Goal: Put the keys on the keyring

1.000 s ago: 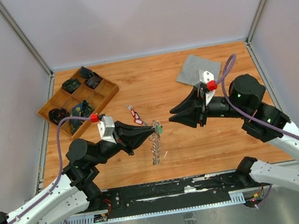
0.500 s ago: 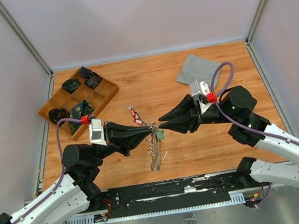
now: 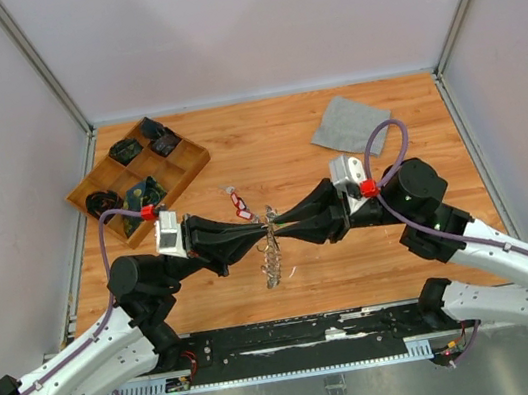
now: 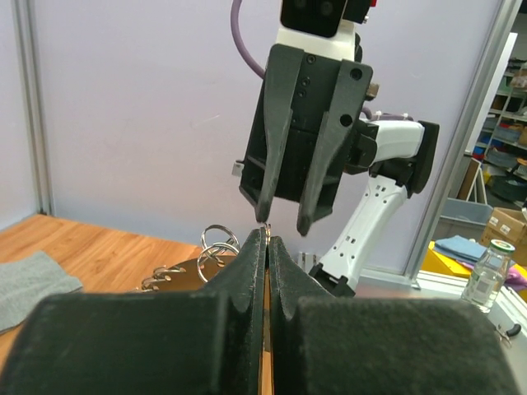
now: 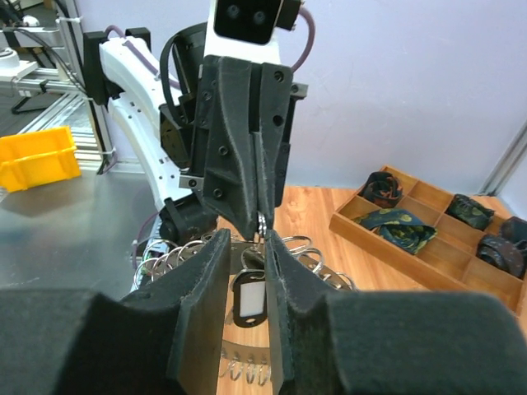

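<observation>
My left gripper [image 3: 264,224] is shut on a small split ring at the rim of the keyring [image 3: 271,257], which hangs from it edge-on above the table. In the left wrist view the jaws [image 4: 267,234] pinch that thin ring, and the keyring [image 4: 177,267] shows to the left. My right gripper [image 3: 279,223] meets it tip to tip. In the right wrist view its jaws [image 5: 245,243] stand narrowly open on either side of the held ring. A key with a black, white-labelled tag [image 5: 249,298] hangs between them. Another key with a red tag [image 3: 239,202] lies on the table.
A wooden tray [image 3: 194,155] with dark folded items stands at the back left. A grey cloth square [image 3: 350,122] lies at the back right. Both arms reach inward from the near edge and meet mid-table.
My right gripper has swung left to meet the left gripper's tip, and its jaws have narrowed. The left gripper, still holding the keyring, has shifted slightly.
</observation>
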